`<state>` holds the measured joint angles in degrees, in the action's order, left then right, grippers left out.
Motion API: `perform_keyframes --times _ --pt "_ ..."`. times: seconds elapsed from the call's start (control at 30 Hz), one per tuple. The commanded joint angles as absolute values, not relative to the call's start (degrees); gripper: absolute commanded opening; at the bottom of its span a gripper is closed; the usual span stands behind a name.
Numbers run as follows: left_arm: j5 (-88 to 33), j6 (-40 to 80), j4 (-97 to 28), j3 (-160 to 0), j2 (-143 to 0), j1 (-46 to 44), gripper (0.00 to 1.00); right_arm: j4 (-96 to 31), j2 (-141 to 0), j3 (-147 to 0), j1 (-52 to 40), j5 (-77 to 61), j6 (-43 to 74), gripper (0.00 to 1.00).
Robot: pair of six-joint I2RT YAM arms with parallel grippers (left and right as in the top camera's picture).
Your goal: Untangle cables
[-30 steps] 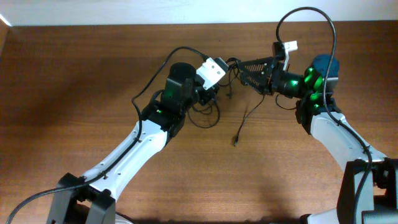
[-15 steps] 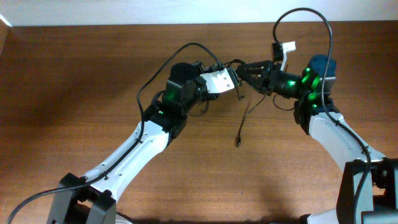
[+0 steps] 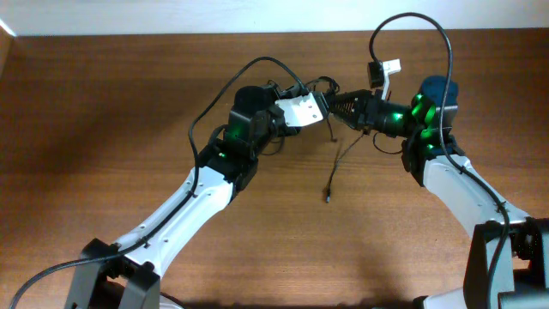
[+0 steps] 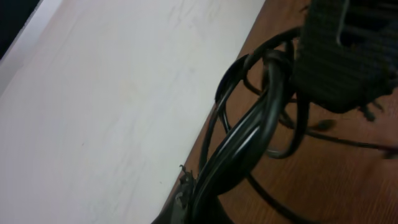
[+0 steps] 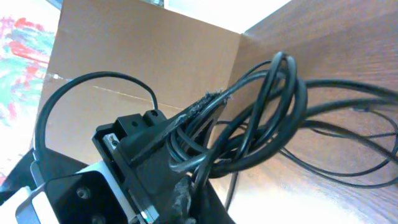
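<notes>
The cables are a knot of thin black cords held above the brown table between both grippers. One strand hangs down to a small plug on the table. My left gripper is shut on the bundle. In the left wrist view the cords run up out of its jaws. My right gripper is shut on the same knot from the right. The right wrist view shows looped cords pinched in that gripper, with the left gripper's body close beside.
A thick arm cable arches over the left arm and another loops above the right arm. A white wall strip runs along the table's far edge. In the right wrist view a cardboard panel stands behind.
My right gripper has shut on the cables. My left gripper has held its bundle almost in place, beside the right gripper.
</notes>
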<state>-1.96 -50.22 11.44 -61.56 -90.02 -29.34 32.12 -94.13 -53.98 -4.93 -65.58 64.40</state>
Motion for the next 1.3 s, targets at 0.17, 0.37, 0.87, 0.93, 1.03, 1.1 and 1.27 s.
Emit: perform_keyframes --times 0.17,0.37,0.87,0.93,1.03,1.1,1.27 --pt "-2.1 -47.1 10.9 -61.7 -89.4 -29.5 0.0 32.3 -93.7 -54.3 -5.2 -65.3 63.9 0.04" --pt "2.0 -32.7 10.9 -61.7 -89.4 -29.5 0.0 34.2 -93.7 -54.3 -5.2 -67.5 60.4 0.04" --pt "5.9 -32.3 7.9 -61.7 -89.4 -29.5 0.0 77.6 -93.7 -54.3 -5.2 -85.7 66.5 0.88" --pt "5.9 -32.3 9.0 -61.7 -89.4 -29.5 0.0 74.0 -93.7 -54.3 -5.2 -84.6 66.5 0.99" --pt "6.6 -32.4 11.5 -61.7 -89.4 -29.5 0.0 65.1 -93.7 -54.3 -5.2 -80.2 66.5 0.99" --pt "7.2 -34.5 12.9 -61.7 -89.4 -29.3 0.0 59.5 -93.7 -54.3 -5.1 -75.2 66.5 0.99" --pt "6.3 -45.8 13.9 -61.7 -89.4 -29.5 0.0 46.8 -93.7 -54.3 -5.1 -67.4 66.5 0.99"
